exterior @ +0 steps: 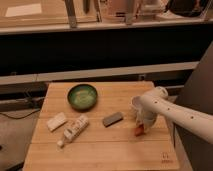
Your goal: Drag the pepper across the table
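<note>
The pepper lies on the right part of the table, its orange-red end poking out just under my claw, which sits low over it; whether my claw is closed on it I cannot tell. Just left of it lies a dark grey block, then a white bottle on its side and a pale block. A green bowl stands further back.

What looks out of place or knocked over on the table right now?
Only the white bottle lies on its side at the table's left. The end effector sits over the pepper at the right; nothing looks spilled or damaged.
</note>
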Tool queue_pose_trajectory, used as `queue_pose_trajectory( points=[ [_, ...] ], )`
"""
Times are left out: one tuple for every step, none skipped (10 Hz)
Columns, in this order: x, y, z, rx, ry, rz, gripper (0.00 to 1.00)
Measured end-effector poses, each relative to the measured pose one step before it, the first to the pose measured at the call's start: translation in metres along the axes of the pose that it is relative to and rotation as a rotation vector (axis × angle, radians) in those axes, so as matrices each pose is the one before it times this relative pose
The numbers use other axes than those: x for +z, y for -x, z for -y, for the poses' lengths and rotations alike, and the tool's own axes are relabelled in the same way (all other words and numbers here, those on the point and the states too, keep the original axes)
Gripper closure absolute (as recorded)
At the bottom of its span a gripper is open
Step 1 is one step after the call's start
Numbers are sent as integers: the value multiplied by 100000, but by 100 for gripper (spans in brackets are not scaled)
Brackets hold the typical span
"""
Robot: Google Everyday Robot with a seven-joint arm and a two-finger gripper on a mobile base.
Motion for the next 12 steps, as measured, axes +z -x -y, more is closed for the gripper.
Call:
queue_pose_trajectory(
  points=[
    [-9,134,0,-340,182,15,98],
    [-44,54,51,-144,54,-11,98],
    [-18,74,-17,-163,255,35,98],
    [16,32,-5,-110,169,62,98],
    [21,24,-77,-338,177,3,98],
    [-4,54,-83,-420,293,-11,98],
    [-79,14,-11,-293,171,-109,98],
    [23,6,-24,-185,94,85,98],
    [5,-25,-59,-264,94,57,98],
    [59,38,-34,-174,98,121,98],
    [65,72,-30,-281,167,125,98],
    [-16,76,-55,-339,267,-83,98]
  ],
)
